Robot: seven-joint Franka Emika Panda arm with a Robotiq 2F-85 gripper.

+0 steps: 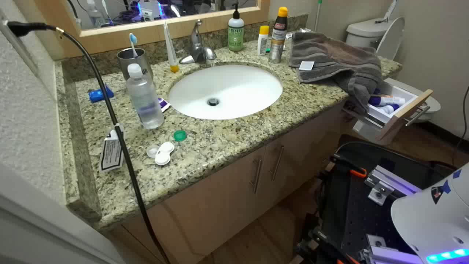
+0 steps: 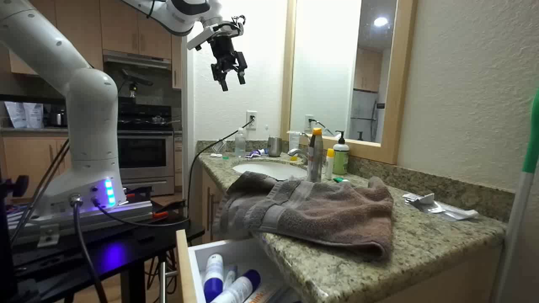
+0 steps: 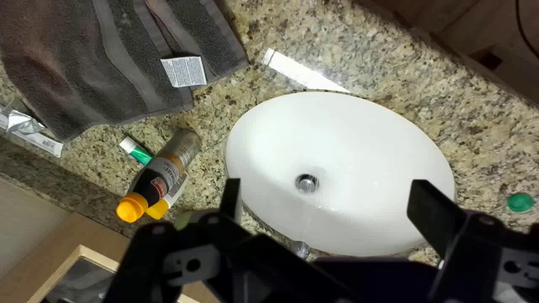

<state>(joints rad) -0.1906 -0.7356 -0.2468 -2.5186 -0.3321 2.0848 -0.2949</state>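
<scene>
My gripper (image 2: 233,85) hangs high above the counter in an exterior view, open with nothing between its fingers. In the wrist view its black fingers (image 3: 433,214) stand wide apart over the white oval sink (image 3: 358,139). A thin stream of water runs from the faucet (image 1: 198,47) into the basin. Beside the sink, a spray can with an orange cap (image 3: 164,172) stands near a small yellow-capped bottle (image 1: 262,40) and a green soap pump bottle (image 1: 236,33). A grey-brown towel (image 2: 320,214) lies rumpled across the counter and hangs over its front edge.
At the sink's far end are a clear bottle (image 1: 144,99), a metal cup (image 1: 124,55), a white contact lens case (image 1: 164,153) and a green cap (image 1: 180,135). An open drawer (image 1: 410,106) holds several tubes. A black cable (image 1: 110,99) crosses to the outlet. The mirror (image 2: 328,75) rises behind.
</scene>
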